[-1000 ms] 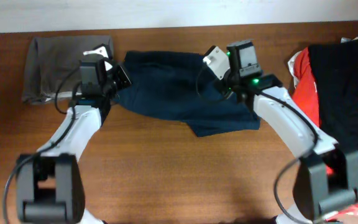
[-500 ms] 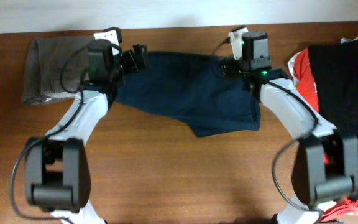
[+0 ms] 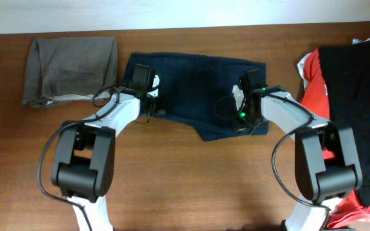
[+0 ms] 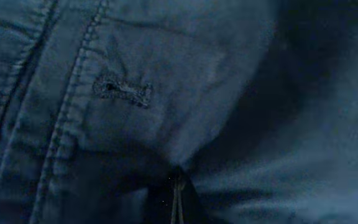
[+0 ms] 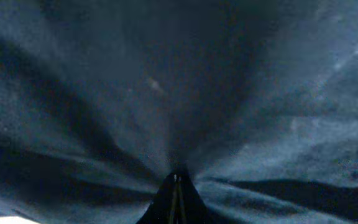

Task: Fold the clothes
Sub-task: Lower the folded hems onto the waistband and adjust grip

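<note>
The grey-brown garment [image 3: 69, 69] lay folded at far left. The left claw [image 4: 178, 186] and right claw [image 5: 176, 180] each pinched the navy garment [image 3: 198, 90], apparently mid-fold. The pile [image 3: 352, 90] at right lay unfolded.

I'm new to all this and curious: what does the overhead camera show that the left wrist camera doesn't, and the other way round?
Only overhead: the left arm and right arm, the wooden table, a grey-brown garment and a red-orange and black pile. Only left wrist: a buttonhole, stitched seams and the left gripper pinching cloth. Both: the navy garment.
</note>
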### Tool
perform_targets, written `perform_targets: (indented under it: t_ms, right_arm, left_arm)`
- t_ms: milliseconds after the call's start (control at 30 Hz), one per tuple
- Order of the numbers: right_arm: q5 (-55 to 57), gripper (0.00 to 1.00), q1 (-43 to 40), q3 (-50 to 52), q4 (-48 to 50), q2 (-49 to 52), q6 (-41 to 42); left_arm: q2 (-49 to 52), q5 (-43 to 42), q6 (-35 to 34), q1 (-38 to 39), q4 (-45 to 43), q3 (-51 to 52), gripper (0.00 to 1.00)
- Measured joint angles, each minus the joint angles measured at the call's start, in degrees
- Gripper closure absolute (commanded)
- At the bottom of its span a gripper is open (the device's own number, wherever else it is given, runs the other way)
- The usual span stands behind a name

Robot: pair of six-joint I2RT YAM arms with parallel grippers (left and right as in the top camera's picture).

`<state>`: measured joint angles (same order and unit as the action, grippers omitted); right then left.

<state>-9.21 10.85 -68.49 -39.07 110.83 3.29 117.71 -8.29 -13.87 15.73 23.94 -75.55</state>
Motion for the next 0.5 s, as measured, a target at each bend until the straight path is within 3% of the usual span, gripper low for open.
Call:
perform_targets:
  t_ms: [100, 300, 400, 500]
  right_arm:
    - [1.2, 0.96, 0.0, 4.0, 2.2, -2.3, 4.3]
    - [4.5, 0.96, -5.1, 7.8, -11.4, -6.5, 7.3]
    - [6.4, 0.96, -5.6, 9.2, -13.6, -14.3, 7.2]
    - [6.0, 0.96, -5.6, 7.3, -12.4, -32.3, 7.2]
  left_arm:
    - [0.3, 0.1, 0.0, 0.0, 0.6, -0.4, 0.99]
    - [-2.5, -1.7, -0.5, 2.8, 14.8, -0.7, 1.0]
    - [-14.2, 2.7, -0.7, 6.8, 18.0, 0.6, 1.0]
    - [-34.8, 11.1, -0.7, 9.4, 18.3, 0.3, 0.99]
